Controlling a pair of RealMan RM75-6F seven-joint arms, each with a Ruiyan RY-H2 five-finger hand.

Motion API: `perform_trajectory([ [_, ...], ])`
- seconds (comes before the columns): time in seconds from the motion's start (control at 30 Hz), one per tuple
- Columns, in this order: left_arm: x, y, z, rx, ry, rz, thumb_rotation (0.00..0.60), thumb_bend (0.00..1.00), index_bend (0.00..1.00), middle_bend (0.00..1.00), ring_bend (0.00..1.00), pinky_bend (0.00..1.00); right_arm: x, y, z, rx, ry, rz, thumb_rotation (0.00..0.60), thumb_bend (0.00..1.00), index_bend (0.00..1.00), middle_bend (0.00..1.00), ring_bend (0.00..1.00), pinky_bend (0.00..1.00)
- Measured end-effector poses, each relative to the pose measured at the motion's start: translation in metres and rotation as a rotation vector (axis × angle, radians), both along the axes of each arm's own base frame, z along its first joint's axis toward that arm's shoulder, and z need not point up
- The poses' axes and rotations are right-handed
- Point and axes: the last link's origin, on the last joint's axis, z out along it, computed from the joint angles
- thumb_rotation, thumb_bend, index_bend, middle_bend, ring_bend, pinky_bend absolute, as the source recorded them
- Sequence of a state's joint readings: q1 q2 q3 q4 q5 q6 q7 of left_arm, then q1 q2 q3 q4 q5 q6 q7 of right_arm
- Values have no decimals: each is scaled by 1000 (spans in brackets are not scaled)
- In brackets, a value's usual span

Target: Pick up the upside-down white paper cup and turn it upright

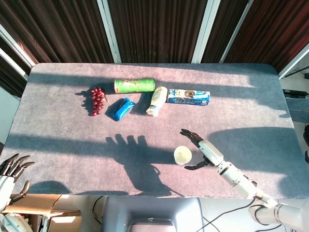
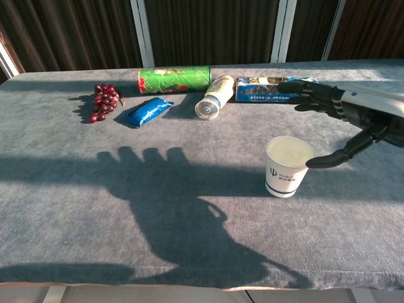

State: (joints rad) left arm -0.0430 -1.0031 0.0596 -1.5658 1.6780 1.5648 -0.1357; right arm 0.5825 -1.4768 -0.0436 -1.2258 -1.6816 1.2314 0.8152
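The white paper cup (image 1: 182,155) (image 2: 288,166) stands upright on the grey table, mouth up, with a dark logo on its side. My right hand (image 1: 203,150) (image 2: 344,120) hovers just to the right of the cup, fingers spread wide and apart from it, holding nothing. My left hand (image 1: 11,170) shows only in the head view, at the lower left beyond the table's edge, with fingers apart and empty.
Along the far side lie red grapes (image 1: 97,100), a green can (image 1: 134,86), a blue packet (image 1: 121,108), a cream bottle (image 1: 157,100) and a blue box (image 1: 189,96). The table's front edge (image 1: 145,194) runs between the cup and me.
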Motion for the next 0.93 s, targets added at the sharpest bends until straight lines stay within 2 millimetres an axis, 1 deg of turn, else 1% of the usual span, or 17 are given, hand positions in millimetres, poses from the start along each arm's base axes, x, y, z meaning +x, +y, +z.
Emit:
perform_trajectory([
  [0.1, 0, 0, 0, -3, 2, 0, 600, 483, 252, 134, 39, 137, 4, 9, 16, -78, 32, 41, 600, 188, 33, 10, 0, 1],
  [0.27, 1, -1, 0, -1, 2, -2, 600, 483, 252, 133, 39, 137, 6, 28, 40, -235, 137, 78, 600, 186, 107, 39, 0, 33],
  [0.47, 0, -1, 0, 0, 0, 4, 600, 482, 252, 134, 39, 137, -7, 54, 66, -496, 405, 92, 600, 184, 113, 41, 0, 79],
  [0.63, 0, 0, 0, -4, 4, 1, 600, 483, 252, 134, 39, 137, -23, 83, 88, -687, 632, 26, 600, 184, 109, 41, 0, 83],
  [0.7, 0, 0, 0, -4, 4, 4, 600, 483, 252, 134, 39, 137, -28, 94, 95, -725, 676, -18, 600, 184, 109, 41, 0, 84],
  [0.73, 0, 0, 0, -3, 4, 4, 600, 483, 252, 134, 39, 137, -29, 97, 97, -729, 683, -32, 600, 184, 109, 41, 0, 84],
  [0.93, 0, 0, 1, 3, -2, 5, 600, 483, 252, 134, 39, 137, -32, 99, 97, -680, 691, -75, 600, 184, 109, 41, 0, 85],
])
